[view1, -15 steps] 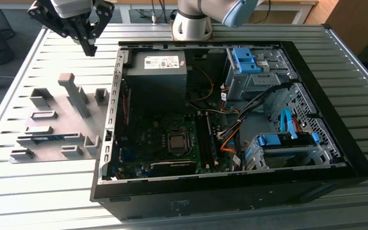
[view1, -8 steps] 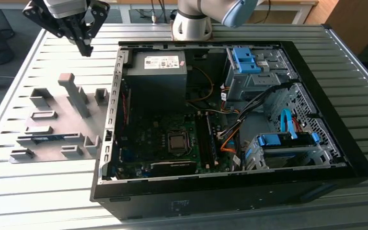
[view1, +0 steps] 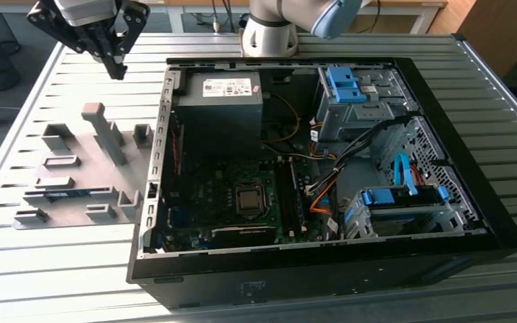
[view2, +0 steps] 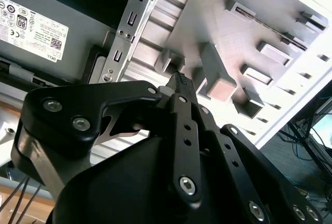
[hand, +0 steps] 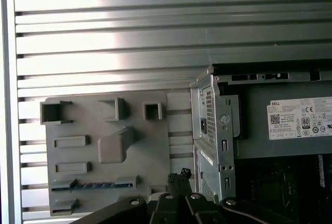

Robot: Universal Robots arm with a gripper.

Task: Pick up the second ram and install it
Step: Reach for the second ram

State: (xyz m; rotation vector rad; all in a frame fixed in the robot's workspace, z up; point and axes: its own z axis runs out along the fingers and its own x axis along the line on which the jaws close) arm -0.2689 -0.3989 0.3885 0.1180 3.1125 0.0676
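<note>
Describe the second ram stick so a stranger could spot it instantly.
On the exterior view's left, beside the open black computer case, lies a grey plastic holder tray. In one slot rests the thin blue circuit-board stick, the only blue piece among grey blocks.

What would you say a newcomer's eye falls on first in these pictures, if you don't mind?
The open computer case, its motherboard and cables exposed, dominates the slatted table in the exterior view. At that view's left, the black gripper hangs shut and empty in the air near the grey holder tray, where the blue second ram lies in a slot.
</note>
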